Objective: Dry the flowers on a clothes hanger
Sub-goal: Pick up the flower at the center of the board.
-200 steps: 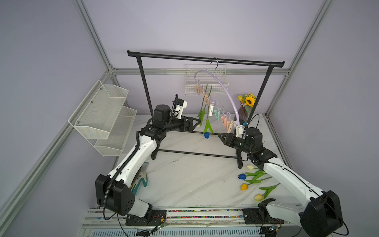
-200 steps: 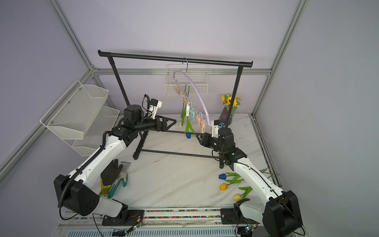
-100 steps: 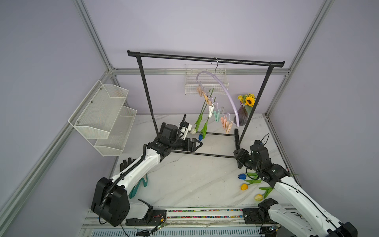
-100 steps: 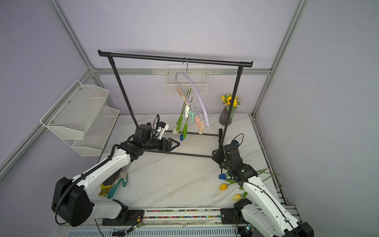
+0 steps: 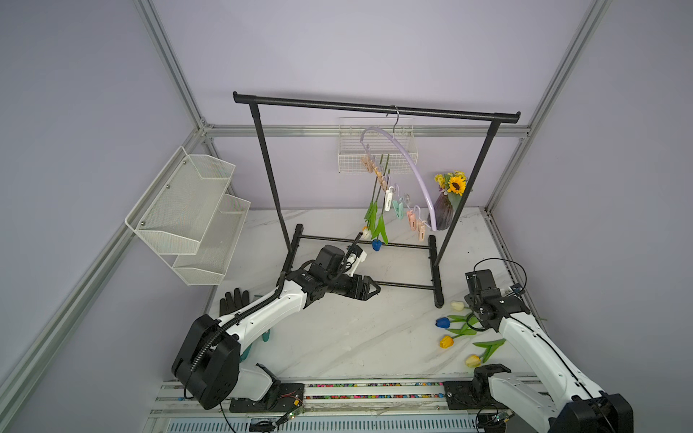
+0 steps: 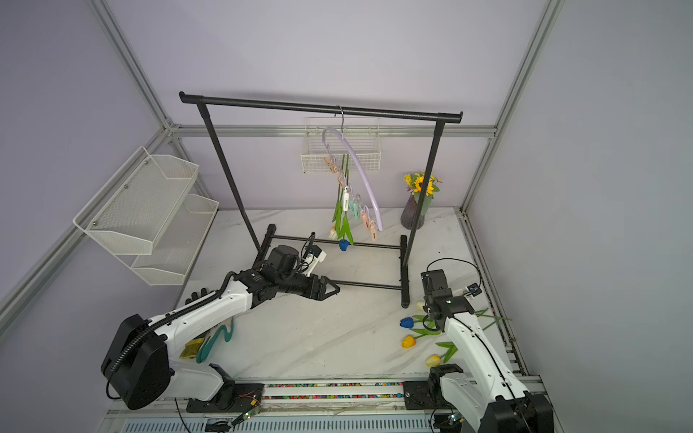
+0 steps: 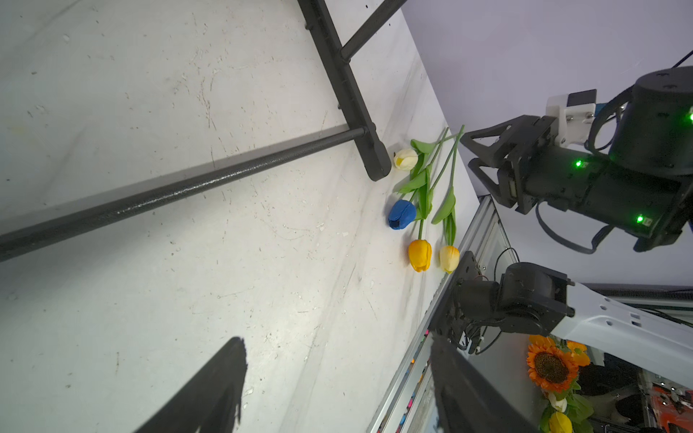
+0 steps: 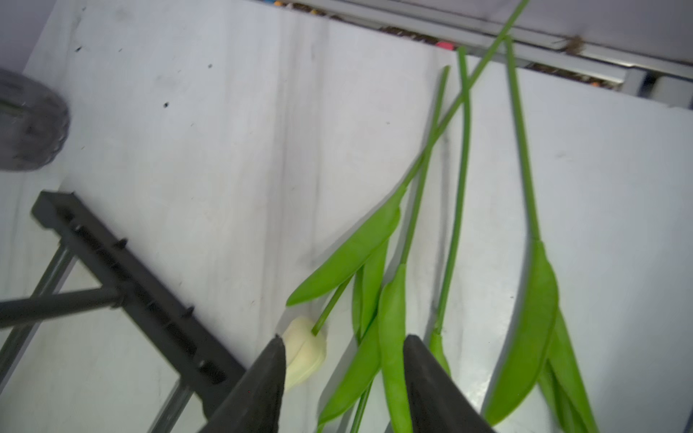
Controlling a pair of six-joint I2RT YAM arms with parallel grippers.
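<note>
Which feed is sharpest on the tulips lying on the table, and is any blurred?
Left wrist view: tulips crisp, even light, only the left end effector dark and soft at the frame edge. Right wrist view: soft throughout, vase smeared, white tulip readable. Both top views: sharp, no glare, tulips small.

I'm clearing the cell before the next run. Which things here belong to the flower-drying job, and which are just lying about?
Job: loose tulips, clipped tulips, lilac clothes hanger, black garment rack holding it.
Lying about: sunflower vase, white wire shelf, wall basket, black glove.
</note>
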